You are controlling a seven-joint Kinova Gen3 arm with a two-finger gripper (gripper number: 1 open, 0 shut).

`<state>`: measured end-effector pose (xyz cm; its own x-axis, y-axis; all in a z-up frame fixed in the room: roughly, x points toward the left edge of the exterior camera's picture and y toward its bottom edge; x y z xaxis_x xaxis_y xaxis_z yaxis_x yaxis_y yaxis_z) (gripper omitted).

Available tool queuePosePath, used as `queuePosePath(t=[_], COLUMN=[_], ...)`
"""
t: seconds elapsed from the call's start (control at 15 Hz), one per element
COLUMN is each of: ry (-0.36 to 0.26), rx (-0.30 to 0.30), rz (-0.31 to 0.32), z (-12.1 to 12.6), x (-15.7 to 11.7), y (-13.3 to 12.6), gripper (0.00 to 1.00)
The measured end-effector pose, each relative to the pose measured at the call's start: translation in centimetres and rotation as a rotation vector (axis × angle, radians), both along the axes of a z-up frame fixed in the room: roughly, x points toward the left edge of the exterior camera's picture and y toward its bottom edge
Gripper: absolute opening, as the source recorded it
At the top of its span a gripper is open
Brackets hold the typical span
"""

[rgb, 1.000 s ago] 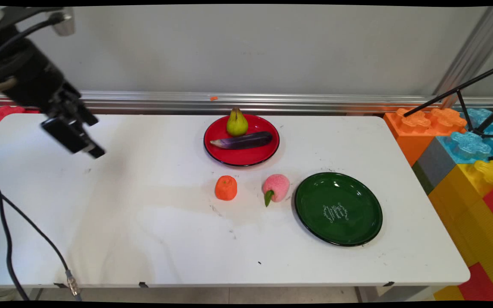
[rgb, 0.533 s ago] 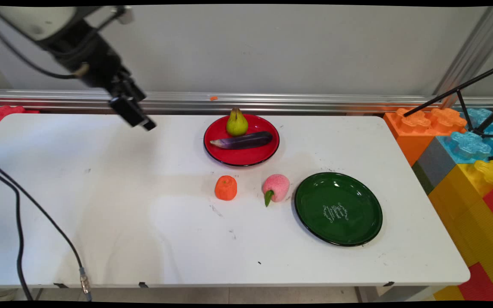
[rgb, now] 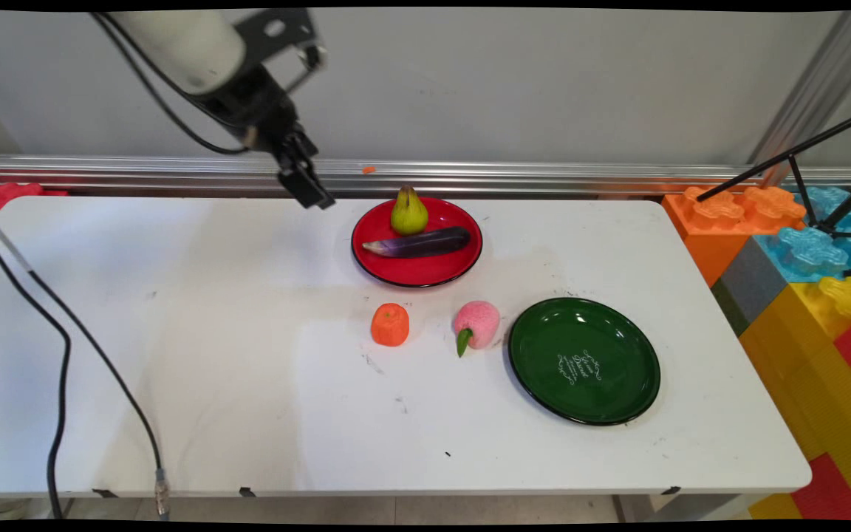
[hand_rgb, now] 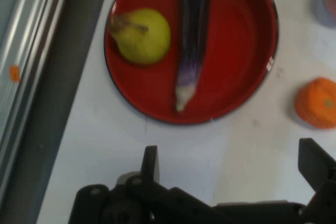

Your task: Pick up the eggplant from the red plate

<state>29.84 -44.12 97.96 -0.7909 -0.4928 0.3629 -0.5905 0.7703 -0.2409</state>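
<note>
Your claw (hand_rgb: 231,169) is hanging released and empty just left of the red plate (rgb: 462,270); the eggplant (rgb: 418,242) is lying lengthwise away from it.

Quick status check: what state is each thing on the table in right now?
pincer: open, empty, above the table beside the red plate
red plate: holds pear and eggplant
pear: upright
eggplant: lying flat
green plate: empty
orange: on table
peach: on table
</note>
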Motion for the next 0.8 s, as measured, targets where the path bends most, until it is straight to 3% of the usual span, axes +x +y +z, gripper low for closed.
queuePosePath(t=[0.8], ry=[0.007], rx=[-0.05], rz=[-0.037], z=[-10.9], x=[-4.4], y=[-7.5], gripper=[1.0])
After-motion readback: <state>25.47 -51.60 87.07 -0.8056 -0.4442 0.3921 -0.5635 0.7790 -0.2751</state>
